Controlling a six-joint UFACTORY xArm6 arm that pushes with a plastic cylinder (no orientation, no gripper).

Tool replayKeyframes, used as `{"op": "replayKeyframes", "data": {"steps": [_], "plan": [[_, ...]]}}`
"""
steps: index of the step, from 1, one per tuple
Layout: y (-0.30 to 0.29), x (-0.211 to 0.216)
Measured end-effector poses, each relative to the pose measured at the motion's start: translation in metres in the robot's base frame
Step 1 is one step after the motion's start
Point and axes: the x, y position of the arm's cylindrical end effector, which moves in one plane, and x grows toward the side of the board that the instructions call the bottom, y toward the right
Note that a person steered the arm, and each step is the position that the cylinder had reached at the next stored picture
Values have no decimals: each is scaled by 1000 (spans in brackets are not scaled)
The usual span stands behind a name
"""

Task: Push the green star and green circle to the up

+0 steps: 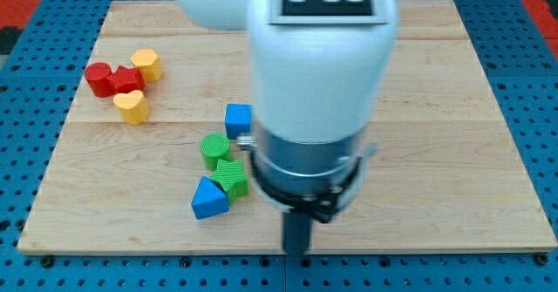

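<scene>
My tip is sitting at the view's bottom edge of the board, below and to the view's right of the green pair. No claw on this rig, just the bare rod, so nothing is being gripped or released.

Nearest cluster: blue triangle-ish block is touching the green star on its lower left. The green circle is sitting just above the star, and the blue cube is just above that.

Reading this as the approach step: tip is lining up under the greens, no contact yet. Next move is calling for a shift toward the view's left to get under the star, then a push toward the view's top. Risk: the blue cube is sitting in the push path and probably getting carried along.

Far left: red blocks, shape unclear, are bunching with two yellow blocks.

The arm body is blocking the board's centre and top; anything behind it is hidden. The tip's end is looking blurred.
</scene>
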Motion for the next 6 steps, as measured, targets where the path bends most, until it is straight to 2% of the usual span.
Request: {"op": "replayKeyframes", "data": {"steps": [1,2,4,6], "plan": [[-40,-12],[-58,6],[-49,-64],[-77,-117]]}}
